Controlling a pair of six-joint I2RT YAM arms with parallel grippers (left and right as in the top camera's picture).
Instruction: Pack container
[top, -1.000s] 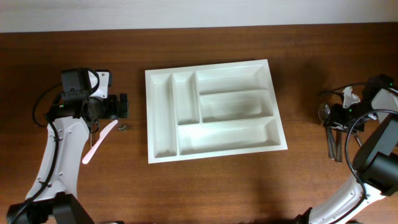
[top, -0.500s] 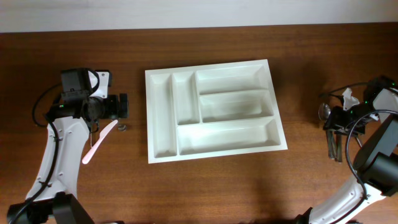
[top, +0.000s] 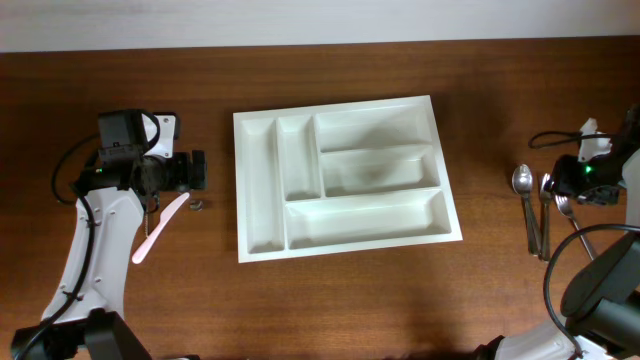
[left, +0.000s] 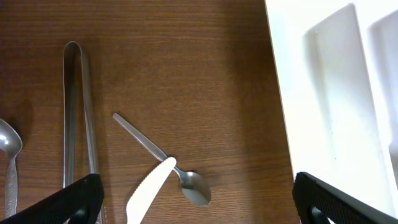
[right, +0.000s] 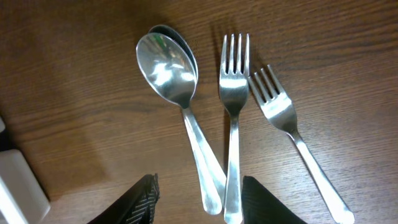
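white plastic container (top: 365, 220) sits mid desk (top: 350, 310): five compartments, two long narrow ones on the left side, three wider. dark wood grain, pale wall (top: 320, 20) behind. my left tool (top: 198, 171) is wide open beside a white knife (left: 149, 190). my right tool (right: 199, 196) has its fingers apart over two spoons (right: 168, 65) and a fork (right: 233, 87).

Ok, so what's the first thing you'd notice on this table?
The big white tray in the middle of the brown table, with all its compartments empty. Then the two shiny spoons and two forks lying together at the right, and a pale plastic knife at the left.
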